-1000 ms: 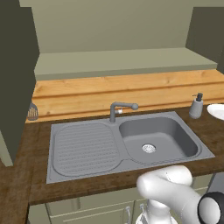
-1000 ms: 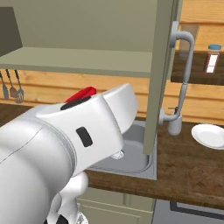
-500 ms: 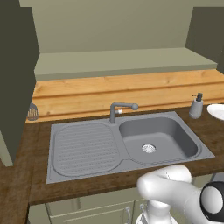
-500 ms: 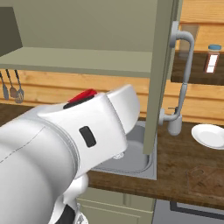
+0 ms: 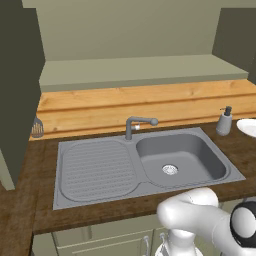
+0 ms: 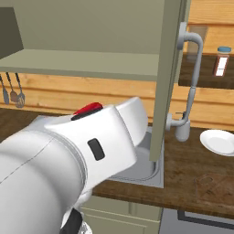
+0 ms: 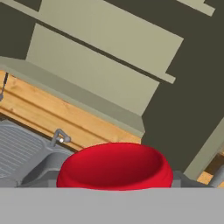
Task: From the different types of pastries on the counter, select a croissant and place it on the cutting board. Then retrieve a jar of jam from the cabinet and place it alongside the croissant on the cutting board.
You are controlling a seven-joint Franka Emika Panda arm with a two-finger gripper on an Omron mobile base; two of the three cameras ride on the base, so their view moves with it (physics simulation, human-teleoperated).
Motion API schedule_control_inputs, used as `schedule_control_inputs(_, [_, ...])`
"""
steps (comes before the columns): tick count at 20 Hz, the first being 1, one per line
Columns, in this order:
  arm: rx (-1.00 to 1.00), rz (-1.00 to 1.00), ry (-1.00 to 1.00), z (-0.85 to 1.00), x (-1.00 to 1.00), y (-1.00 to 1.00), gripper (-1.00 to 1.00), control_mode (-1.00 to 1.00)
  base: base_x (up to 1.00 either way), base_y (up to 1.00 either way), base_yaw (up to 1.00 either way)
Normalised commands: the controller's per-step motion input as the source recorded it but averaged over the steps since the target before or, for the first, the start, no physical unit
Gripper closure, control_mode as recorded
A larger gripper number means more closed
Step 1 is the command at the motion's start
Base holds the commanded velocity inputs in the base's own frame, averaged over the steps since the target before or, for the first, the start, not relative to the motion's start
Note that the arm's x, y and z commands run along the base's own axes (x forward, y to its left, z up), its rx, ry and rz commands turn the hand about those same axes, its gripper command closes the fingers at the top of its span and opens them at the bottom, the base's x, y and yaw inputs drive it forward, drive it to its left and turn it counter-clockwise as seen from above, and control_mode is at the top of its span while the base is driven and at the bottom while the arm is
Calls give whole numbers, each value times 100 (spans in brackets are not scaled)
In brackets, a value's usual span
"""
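One jar appears rightward; soap dispenser appears leftward.

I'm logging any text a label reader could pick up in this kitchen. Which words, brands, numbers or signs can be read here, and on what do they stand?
No text can be read in these views.
The jar on the shelf at right bears a white label, too small and blurred to read.
The soap dispenser by the sink shows no marking.
The red bowl is plain.
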Motion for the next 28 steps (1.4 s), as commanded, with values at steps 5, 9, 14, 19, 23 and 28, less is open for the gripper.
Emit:
schedule_control_inputs(5, [-1,0,5,-17,0,0,100,-100,0,0,0])
schedule_control_inputs(9, [0,0,5,-16,0,0,100,-100,0,0,0])
schedule_control_inputs(14, [0,0,0,0,0,0,100,100,-86,-49,0])
schedule_control_inputs(19, [0,0,0,0,0,0,100,100,-88,-63,0])
schedule_control_inputs(23, [0,0,0,0,0,0,100,100,96,-64,0])
schedule_control_inputs(28, [0,0,0,0,0,0,100,100,100,-98,0])
